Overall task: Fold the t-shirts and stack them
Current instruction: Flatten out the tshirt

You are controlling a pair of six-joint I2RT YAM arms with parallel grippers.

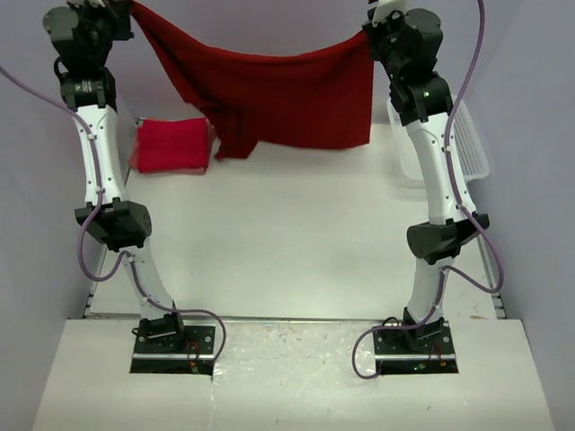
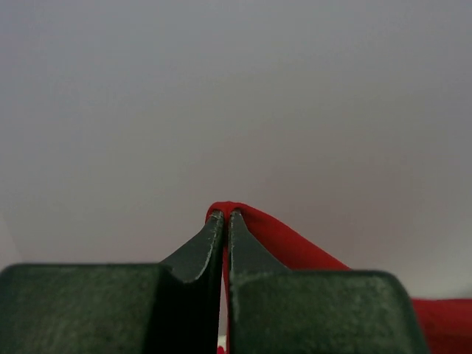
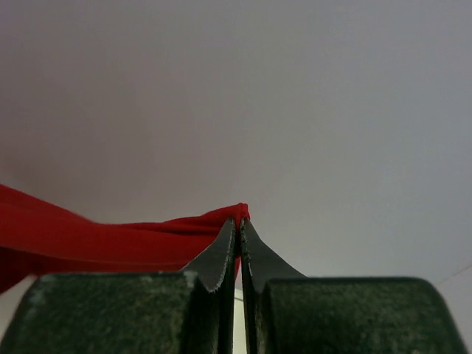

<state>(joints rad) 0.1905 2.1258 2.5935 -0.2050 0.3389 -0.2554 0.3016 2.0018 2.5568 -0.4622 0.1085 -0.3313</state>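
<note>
A dark crimson t-shirt (image 1: 269, 94) hangs spread in the air between both raised arms at the back of the table. My left gripper (image 2: 224, 215) is shut on its left corner, where a fold of the t-shirt (image 2: 295, 247) peeks past the tips. My right gripper (image 3: 238, 221) is shut on the right corner, and the t-shirt (image 3: 110, 240) trails off to the left. In the top view the left gripper (image 1: 128, 9) and right gripper (image 1: 368, 27) pinch the cloth near the top edge. A folded bright red t-shirt (image 1: 172, 145) lies on the table at the back left.
A white lattice basket (image 1: 472, 153) stands at the right edge of the table, partly behind the right arm. The white table (image 1: 287, 242) stretches below the hanging cloth. Grey walls close in on both sides.
</note>
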